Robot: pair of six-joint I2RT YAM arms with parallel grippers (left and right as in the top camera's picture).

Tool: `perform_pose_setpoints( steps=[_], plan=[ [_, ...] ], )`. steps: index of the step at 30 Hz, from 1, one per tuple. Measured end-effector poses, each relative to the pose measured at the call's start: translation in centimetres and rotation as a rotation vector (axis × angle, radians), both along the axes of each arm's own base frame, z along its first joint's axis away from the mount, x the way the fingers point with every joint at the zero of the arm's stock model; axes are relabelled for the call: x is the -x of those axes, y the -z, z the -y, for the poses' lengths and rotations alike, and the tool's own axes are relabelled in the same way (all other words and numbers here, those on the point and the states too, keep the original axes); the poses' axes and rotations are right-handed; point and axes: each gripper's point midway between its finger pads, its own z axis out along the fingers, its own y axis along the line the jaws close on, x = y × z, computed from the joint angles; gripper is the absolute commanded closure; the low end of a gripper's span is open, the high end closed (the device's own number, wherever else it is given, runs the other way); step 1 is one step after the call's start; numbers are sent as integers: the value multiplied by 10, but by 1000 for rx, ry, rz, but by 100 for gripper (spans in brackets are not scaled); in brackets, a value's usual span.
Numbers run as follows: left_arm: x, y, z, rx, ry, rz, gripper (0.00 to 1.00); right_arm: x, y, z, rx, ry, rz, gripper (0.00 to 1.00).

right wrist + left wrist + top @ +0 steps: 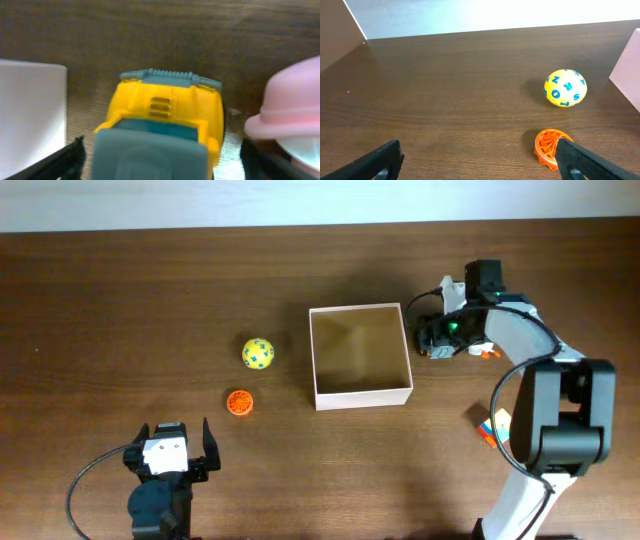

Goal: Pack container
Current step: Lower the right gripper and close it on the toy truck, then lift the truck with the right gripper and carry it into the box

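Note:
The container [361, 394] is a square white-walled box with a tan inside at the table's middle; its wall shows in the right wrist view [30, 115] and the left wrist view [627, 75]. My right gripper [431, 341] is just right of it, open, its fingers [160, 160] on either side of a yellow and grey toy truck [165, 110] with gaps on both sides. My left gripper [174, 432] is open and empty at the front left [480, 160]. An orange wheel [549, 146] lies beside its right finger; a yellow ball with blue letters [565, 88] lies farther off.
A pink rounded toy [295, 105] lies right of the truck. A multicoloured block lies by the right arm's base. The ball [258, 352] and wheel [239, 402] lie left of the container.

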Motion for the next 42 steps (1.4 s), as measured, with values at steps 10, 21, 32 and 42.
perform_pose_setpoints(
  steps=[10,21,32,42],
  plan=[
    [0,0,0,0,0,0,1,1,11,0,-1,1,-18,29],
    [0,0,0,0,0,0,1,0,11,-1,-5,1,-17,48],
    [0,0,0,0,0,0,1,5,9,-1,-5,1,-46,48],
    [0,0,0,0,0,0,1,0,-25,1,1,1,-94,48]
  ],
)
